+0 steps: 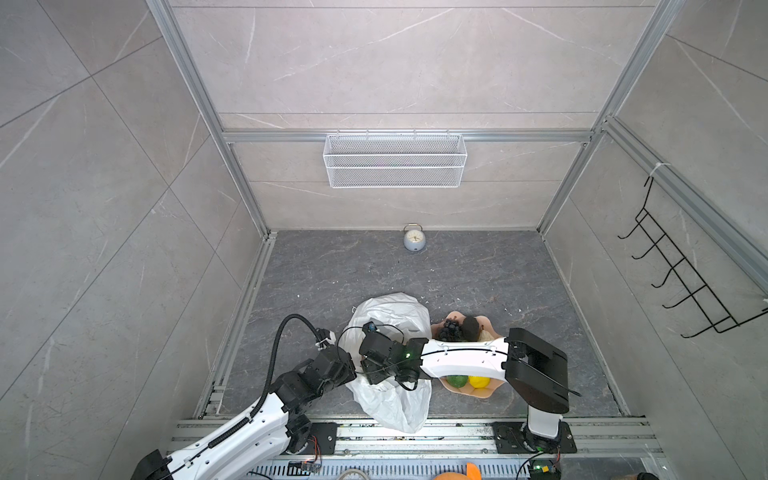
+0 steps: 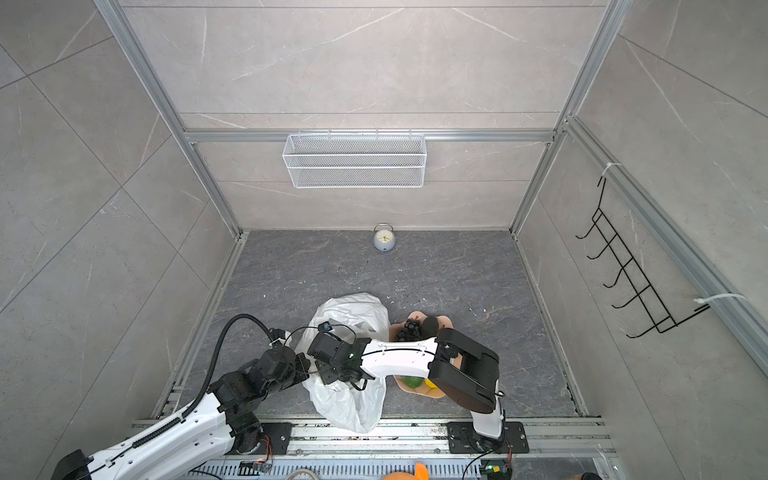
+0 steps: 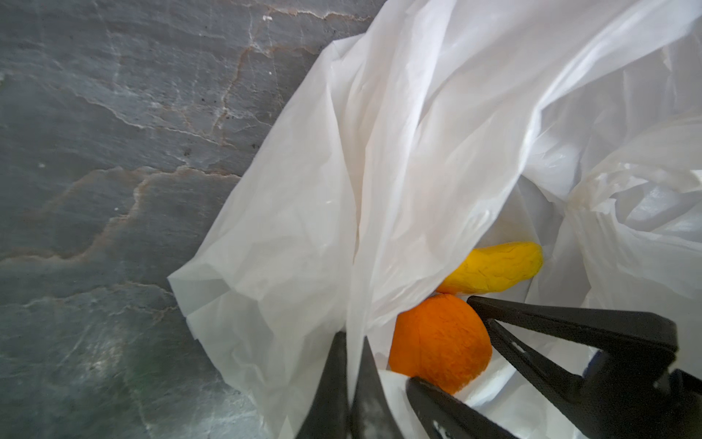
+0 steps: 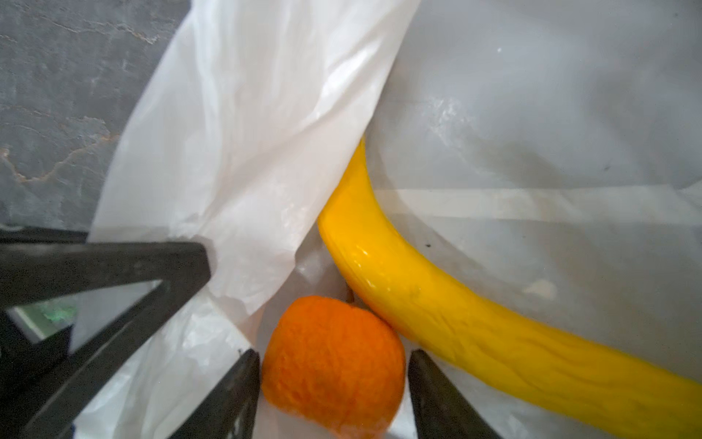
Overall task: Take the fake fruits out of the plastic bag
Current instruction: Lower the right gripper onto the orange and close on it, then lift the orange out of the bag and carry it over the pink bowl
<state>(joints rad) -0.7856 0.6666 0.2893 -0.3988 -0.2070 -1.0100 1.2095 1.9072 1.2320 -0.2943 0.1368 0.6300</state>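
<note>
The white plastic bag (image 1: 390, 316) (image 2: 353, 311) lies crumpled near the front middle of the floor, and both wrists reach into its mouth. My left gripper (image 3: 351, 338) is shut, pinching a fold of the bag's edge (image 3: 342, 228). Inside the bag an orange round fruit (image 4: 334, 353) (image 3: 437, 346) rests against a yellow banana (image 4: 418, 296) (image 3: 494, 266). My right gripper (image 4: 334, 357) has one finger on each side of the orange fruit and is still part open. The grape bunch (image 1: 451, 330), a green fruit (image 1: 457, 380) and a yellow fruit (image 1: 478, 381) lie in the peach bowl (image 1: 484, 395).
The right forearm crosses over the bowl (image 2: 436, 395). A small grey alarm clock (image 1: 414, 241) stands by the back wall. A white wire basket (image 1: 395, 162) hangs on that wall and a black hook rack (image 1: 681, 282) on the right wall. A metal rail (image 1: 415, 436) runs along the front.
</note>
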